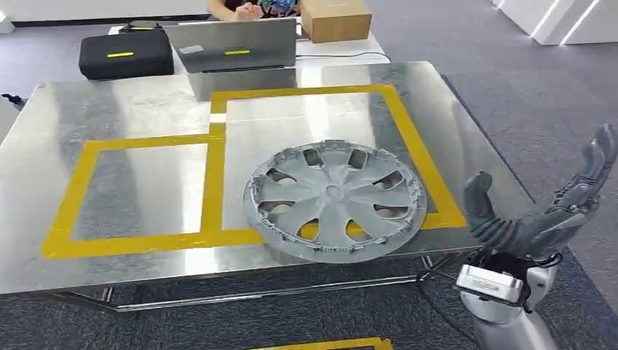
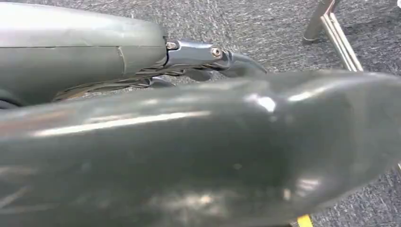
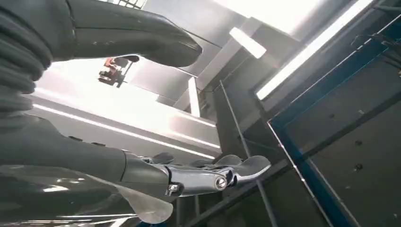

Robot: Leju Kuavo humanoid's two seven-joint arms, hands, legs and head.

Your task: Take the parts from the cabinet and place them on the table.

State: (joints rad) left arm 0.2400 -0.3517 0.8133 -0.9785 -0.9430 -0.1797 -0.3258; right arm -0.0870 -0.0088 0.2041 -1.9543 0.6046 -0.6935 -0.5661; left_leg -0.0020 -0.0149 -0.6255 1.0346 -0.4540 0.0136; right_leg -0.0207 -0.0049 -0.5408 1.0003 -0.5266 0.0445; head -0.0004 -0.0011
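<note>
Now: grey wheel cover [image 1: 335, 199] flat on the steel table [image 1: 131, 109], in the centre of view, overlapping the yellow tape [image 1: 211, 175]. Right hand [image 1: 543, 211] at 3 o'clock, fingers spread, holding nothing. Left hand [image 2: 198, 146] holding nothing.

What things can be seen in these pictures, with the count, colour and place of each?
hubcap: one, silver-grey, lying flat on the table's near edge, over the yellow tape
table: one, shiny metal, centre
tape: yellow, two rectangles marked on the table
case: one, black, beyond the table, left
laptop: one, grey, beyond the table
box: one, brown cardboard, right of the laptop
person: one, behind the laptop
right hand: one, grey, right of the table, fingers spread, holding nothing
left hand: one, grey, over carpet
</note>
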